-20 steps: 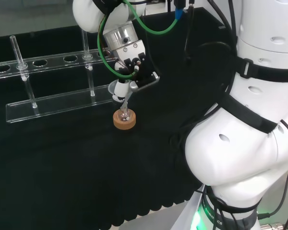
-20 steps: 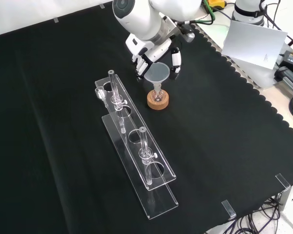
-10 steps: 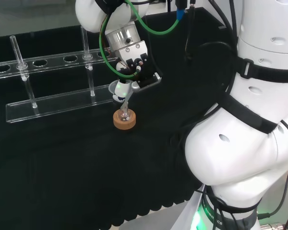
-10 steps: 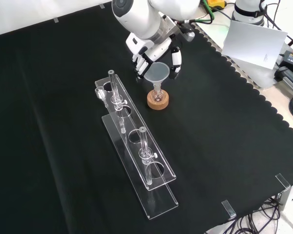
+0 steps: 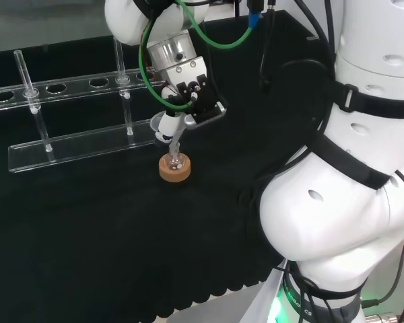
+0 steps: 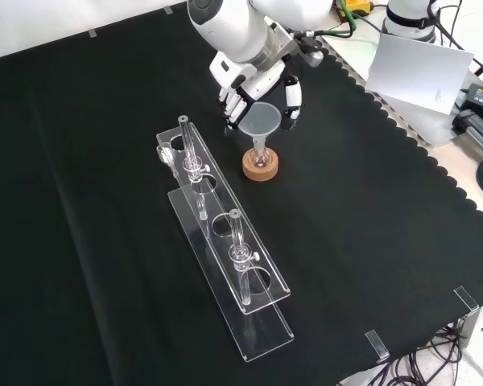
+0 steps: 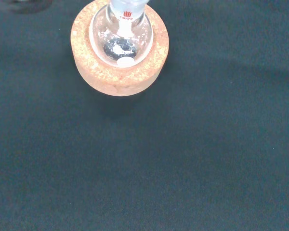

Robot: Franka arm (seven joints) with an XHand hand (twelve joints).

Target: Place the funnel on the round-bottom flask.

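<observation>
Small red print is showing on the neck of the round-bottom flask (image 7: pixel 121 36) in the wrist view, sitting in its cork ring (image 7: pixel 119 72); the characters are coming out too small to make out. Nothing else on the black cloth (image 6: pixel 370 241) or the clear rack (image 6: pixel 225 249) is carrying any legible text, numbers or signs.
</observation>
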